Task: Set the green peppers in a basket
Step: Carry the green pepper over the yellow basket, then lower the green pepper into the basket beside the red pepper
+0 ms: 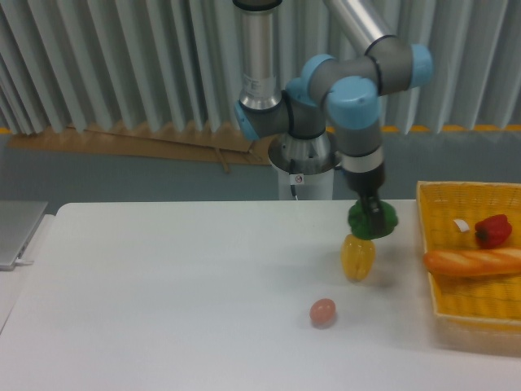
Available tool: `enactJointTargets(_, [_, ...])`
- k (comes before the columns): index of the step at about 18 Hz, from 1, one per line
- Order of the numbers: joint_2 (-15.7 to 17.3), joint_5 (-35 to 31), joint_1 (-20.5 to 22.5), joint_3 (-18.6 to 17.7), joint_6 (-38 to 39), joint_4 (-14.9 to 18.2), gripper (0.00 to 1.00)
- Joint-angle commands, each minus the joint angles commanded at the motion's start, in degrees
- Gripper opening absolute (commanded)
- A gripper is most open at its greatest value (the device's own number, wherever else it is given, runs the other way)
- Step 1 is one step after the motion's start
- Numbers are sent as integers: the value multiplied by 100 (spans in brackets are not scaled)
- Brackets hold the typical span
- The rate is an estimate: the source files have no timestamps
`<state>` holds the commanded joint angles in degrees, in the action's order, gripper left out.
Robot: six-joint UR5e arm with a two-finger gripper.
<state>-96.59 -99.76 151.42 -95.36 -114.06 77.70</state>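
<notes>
While the basket (440,248) sits at the table's right edge, the gripper (371,217) hangs just left of its near wall, clamped on the green pepper (374,220). Pepper is airborne, above the yellow pepper (357,257). Carry runs rightward over the rim. Pepper: dark green, glossy, lumpy, partly hidden by fingers.

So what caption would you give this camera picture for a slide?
Claw carrying green pepper above yellow pepper, short of the basket.
</notes>
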Motion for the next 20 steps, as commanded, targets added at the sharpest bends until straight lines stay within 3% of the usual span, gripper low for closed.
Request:
enactJointTargets(4, [-44,474,598,44,-834,-35,44])
enactJointTargets(9, [-360,484,1055,211,-1661,-254,44])
enactJointTargets(20, [-800,387,1487,299,-2576,-703,44])
